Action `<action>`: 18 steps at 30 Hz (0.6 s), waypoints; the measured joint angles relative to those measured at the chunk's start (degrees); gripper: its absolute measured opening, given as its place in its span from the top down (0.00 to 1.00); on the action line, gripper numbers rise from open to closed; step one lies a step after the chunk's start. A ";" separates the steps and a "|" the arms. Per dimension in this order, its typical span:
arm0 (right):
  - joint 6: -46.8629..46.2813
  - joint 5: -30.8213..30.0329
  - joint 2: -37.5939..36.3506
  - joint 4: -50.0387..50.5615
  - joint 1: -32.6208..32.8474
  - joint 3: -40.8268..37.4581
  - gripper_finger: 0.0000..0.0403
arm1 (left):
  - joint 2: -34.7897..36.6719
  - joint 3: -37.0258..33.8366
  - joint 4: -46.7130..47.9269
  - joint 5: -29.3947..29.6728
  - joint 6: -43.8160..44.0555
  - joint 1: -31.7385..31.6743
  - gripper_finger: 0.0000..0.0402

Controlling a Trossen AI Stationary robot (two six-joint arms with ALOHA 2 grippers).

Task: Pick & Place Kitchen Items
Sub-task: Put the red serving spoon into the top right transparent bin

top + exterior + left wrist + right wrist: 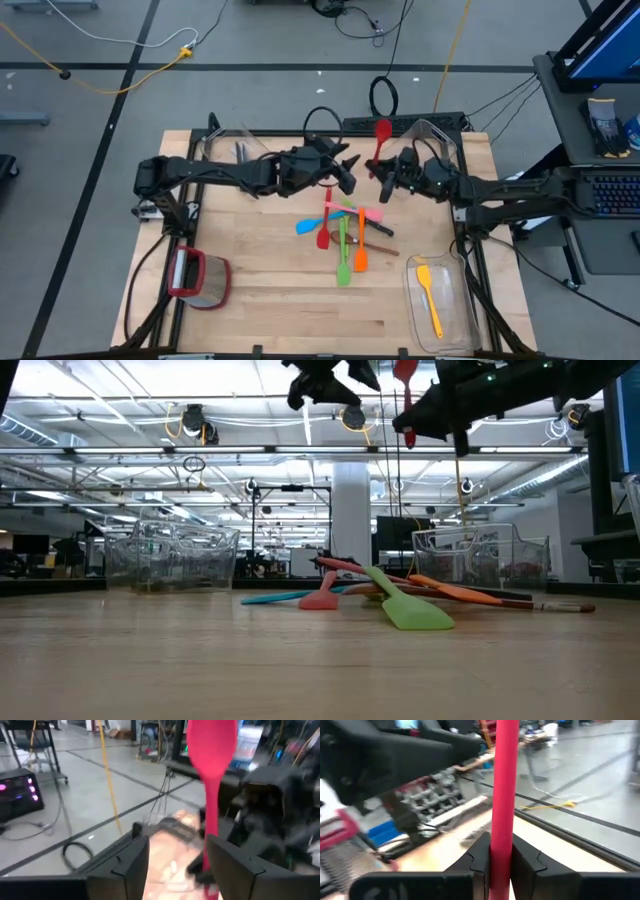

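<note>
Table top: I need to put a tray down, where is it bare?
Bare wood lies between the red-rimmed container and the utensil pile, along the table's near edge. The middle is crowded, and both grippers hang above the far side.

From straight overhead we look down on the whole pale wooden table and both dark arms, while our table-height camera faces level across that table into the ceiling-lit room behind. Our two wrist cameras sit close behind their own dark fingers, and both share the slim red spoon, also visible from above.
</note>
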State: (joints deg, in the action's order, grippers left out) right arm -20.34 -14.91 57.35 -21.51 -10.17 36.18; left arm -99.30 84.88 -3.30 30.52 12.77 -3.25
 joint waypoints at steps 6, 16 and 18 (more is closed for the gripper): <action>-7.04 -7.67 -6.14 9.51 -4.12 0.02 0.91 | 1.98 -0.04 6.34 1.87 -1.27 -1.18 0.48; -25.67 -7.85 -10.66 27.23 -15.68 0.02 0.91 | 2.06 -0.02 13.01 3.06 1.13 -1.98 0.48; -26.81 -5.84 -10.63 30.21 -17.43 0.02 0.91 | 2.03 -0.02 15.17 3.04 1.25 -1.94 0.48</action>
State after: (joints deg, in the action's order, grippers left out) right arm -47.15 -20.75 46.72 8.70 -27.60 36.21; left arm -97.27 84.86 11.87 33.56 14.02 -5.19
